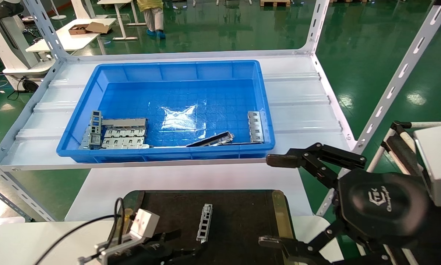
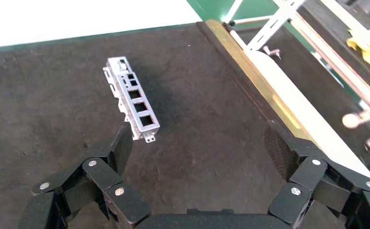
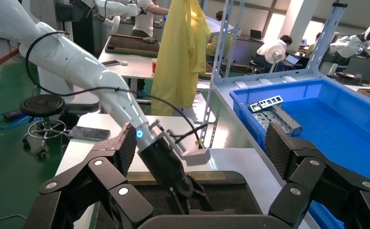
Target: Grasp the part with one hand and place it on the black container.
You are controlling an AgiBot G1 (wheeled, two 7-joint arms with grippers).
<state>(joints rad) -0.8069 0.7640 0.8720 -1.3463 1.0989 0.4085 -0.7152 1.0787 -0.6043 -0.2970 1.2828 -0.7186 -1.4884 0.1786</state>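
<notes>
The part [image 1: 204, 223] lies flat on the black container [image 1: 239, 217], clear of its brass-coloured rims. The left gripper [image 2: 200, 143] hovers just beside the part, fingers spread wide and empty. The right gripper [image 1: 275, 200] stands off the container's right rim, likewise spread and empty.

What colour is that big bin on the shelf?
Bright blue; the bin shows best in the head view.
</notes>
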